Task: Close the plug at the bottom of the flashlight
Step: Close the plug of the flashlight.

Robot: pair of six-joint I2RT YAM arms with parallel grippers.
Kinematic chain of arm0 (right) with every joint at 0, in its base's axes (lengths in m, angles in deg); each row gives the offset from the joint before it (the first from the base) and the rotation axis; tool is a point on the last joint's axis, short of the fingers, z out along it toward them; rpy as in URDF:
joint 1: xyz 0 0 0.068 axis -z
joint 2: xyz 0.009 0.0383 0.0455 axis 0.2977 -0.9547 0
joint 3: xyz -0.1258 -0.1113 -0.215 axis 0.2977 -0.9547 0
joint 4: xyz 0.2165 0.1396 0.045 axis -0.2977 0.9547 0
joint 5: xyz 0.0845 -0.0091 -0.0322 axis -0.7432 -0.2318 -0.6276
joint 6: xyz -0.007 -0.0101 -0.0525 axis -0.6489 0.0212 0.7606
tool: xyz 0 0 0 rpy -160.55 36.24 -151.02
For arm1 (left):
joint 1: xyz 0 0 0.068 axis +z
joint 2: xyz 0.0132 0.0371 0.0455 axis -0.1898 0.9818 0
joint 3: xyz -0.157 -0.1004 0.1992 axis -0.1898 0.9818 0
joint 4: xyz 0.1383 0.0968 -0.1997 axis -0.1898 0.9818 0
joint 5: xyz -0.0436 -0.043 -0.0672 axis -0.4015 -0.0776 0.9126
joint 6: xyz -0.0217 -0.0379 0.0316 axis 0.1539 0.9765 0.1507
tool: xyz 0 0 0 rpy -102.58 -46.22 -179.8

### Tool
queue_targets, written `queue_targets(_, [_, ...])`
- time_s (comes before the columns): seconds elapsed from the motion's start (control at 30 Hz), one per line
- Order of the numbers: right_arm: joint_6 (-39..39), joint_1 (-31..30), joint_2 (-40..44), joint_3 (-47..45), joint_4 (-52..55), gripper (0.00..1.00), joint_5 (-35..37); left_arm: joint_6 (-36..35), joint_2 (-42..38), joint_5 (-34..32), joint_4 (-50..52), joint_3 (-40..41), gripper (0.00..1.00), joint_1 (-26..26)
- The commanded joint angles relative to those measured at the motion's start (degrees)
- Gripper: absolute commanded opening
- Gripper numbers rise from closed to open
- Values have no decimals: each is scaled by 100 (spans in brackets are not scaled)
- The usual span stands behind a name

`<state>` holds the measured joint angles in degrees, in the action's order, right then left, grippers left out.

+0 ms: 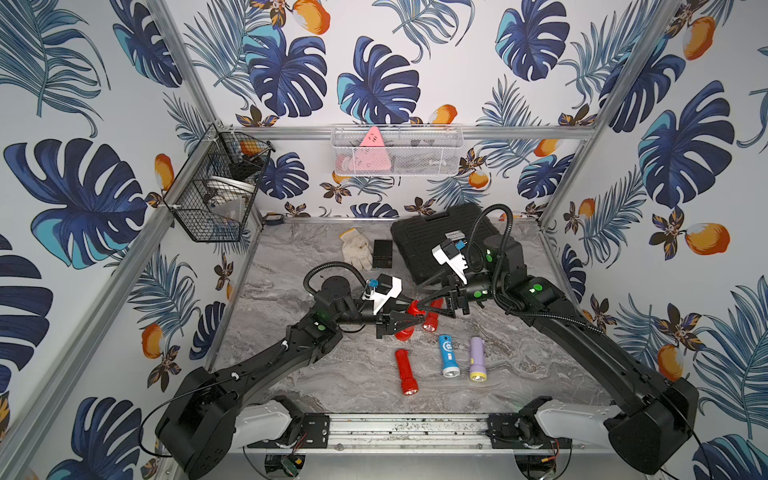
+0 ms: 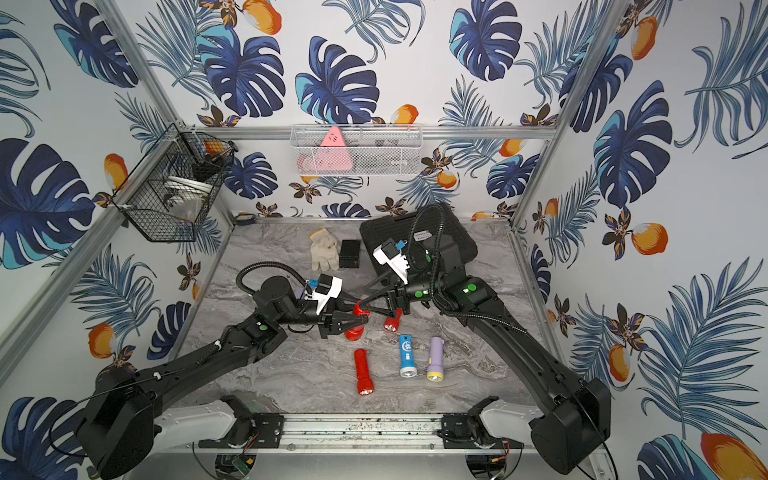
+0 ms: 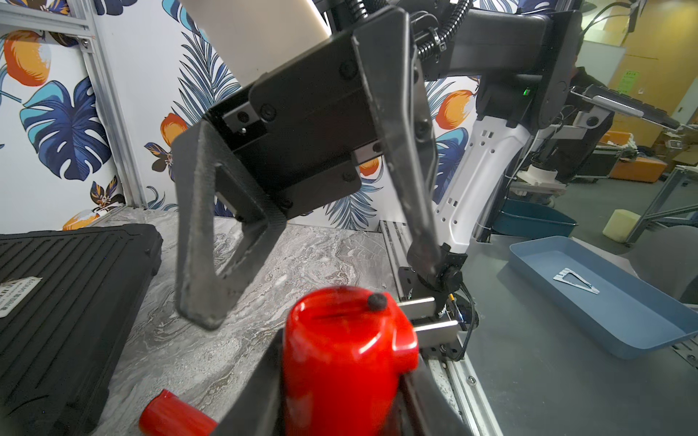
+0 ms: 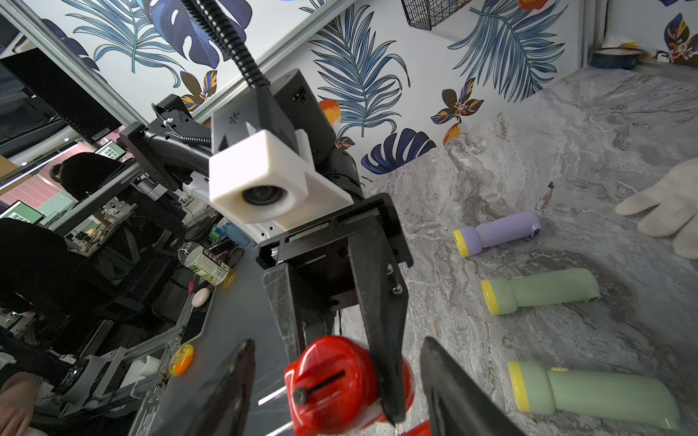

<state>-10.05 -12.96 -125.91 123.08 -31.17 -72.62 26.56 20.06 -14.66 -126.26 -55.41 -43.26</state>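
I count three red flashlights [image 1: 405, 372], one blue flashlight [image 1: 449, 355], two purple flashlights, two green flashlights — one glove [image 1: 356, 249], one black case [image 1: 415, 241], one black box [image 1: 382, 253], two wire baskets [image 1: 216, 187].

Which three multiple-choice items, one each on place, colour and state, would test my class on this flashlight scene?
1. Where does the white glove lie?
A) draped over an arm
B) on the table beside the small black box
C) clamped in a pincer

2. What colour is the flashlight in the left pincer?
A) blue
B) red
C) purple

3. How do the jaws of the right pincer stand?
A) open
B) shut on the glove
C) shut on a cable

Answers:
1 B: both top views show glove and box side by side on the marble.
2 B: its body is red in both wrist views.
3 A: its two fingers stand wide apart in the left wrist view.
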Motion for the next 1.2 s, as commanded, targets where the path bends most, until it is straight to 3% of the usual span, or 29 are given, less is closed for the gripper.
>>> queue_targets(0.0, [125, -37, 20, -157, 129, 70, -15, 25, -7, 95, -274, -29, 0, 15])
queue_targets(0.2, [165, -73, -42, -180, 206, 68, 53, 61, -50, 90, -250, -63, 0, 10])
queue_targets(0.43, [176, -90, 2, -197, 193, 58, 83, 100, -88, 140, -234, -73, 0, 24])
queue_targets(0.83, [151, -83, 136, -172, 96, 63, 38, 130, -110, 469, -180, -21, 0, 24])
queue_targets(1.17, [159, -100, -11, -188, 195, 54, 9, 177, -218, 450, -191, -54, 0, 19])
